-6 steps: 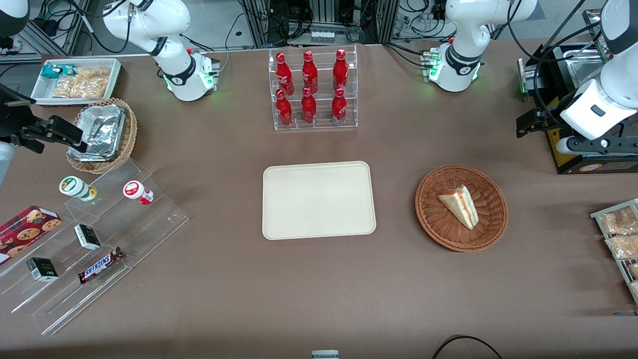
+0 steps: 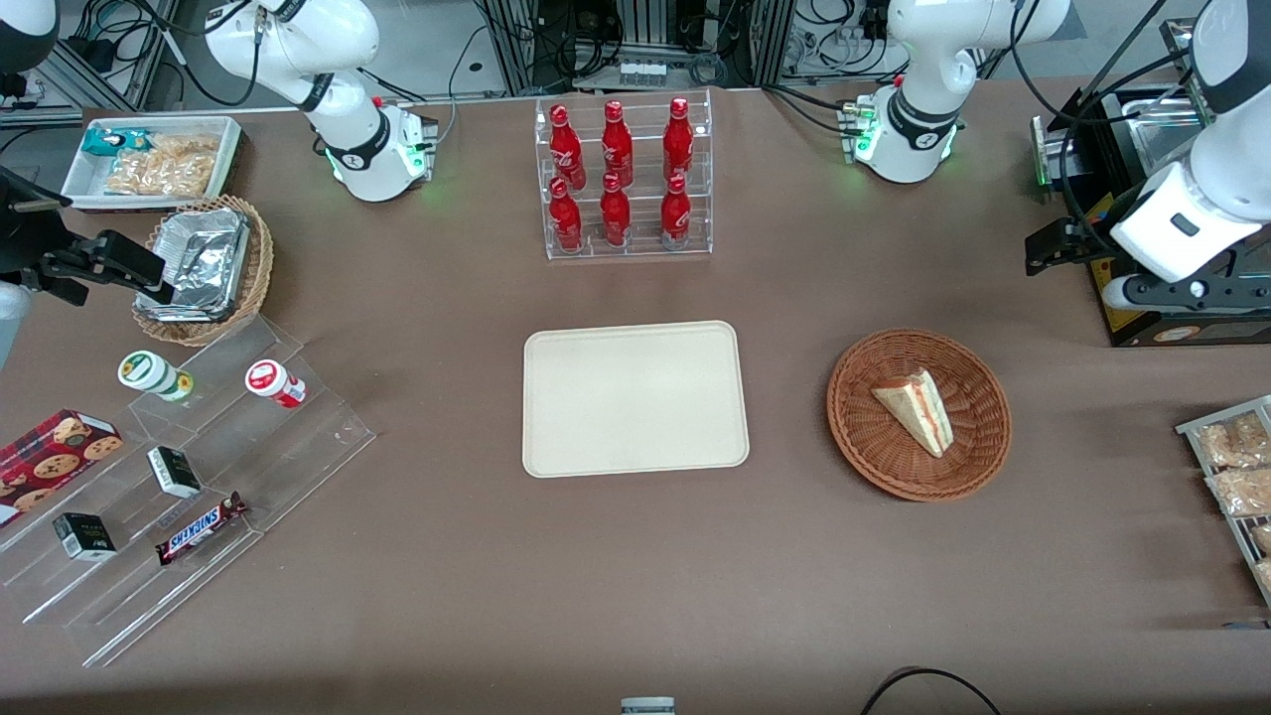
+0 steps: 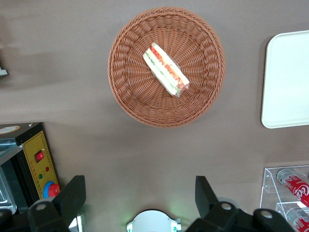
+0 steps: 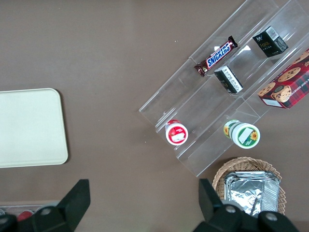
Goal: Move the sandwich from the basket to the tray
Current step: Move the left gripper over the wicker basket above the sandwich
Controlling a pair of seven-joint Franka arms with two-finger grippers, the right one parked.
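Note:
The sandwich (image 2: 916, 409), a pale triangular wedge with red and green filling, lies in the round reddish-brown wicker basket (image 2: 860, 437). Both show in the left wrist view, the sandwich (image 3: 165, 69) inside the basket (image 3: 130, 92). The cream tray (image 2: 635, 398) lies flat beside the basket, toward the parked arm's end; its corner shows in the left wrist view (image 3: 287, 82). My left gripper (image 2: 1053, 246) hangs high above the table at the working arm's end, farther from the front camera than the basket. It is open and empty (image 3: 140, 195).
A clear rack of red bottles (image 2: 621, 179) stands farther back than the tray. A black box with a yellow panel (image 2: 1142, 298) sits under the working arm. Trays of snack packets (image 2: 1231, 477) lie at the working arm's table edge. A clear stepped stand with snacks (image 2: 189, 487) lies toward the parked arm's end.
My left arm and gripper have barely moved. The sandwich, basket and tray have not moved.

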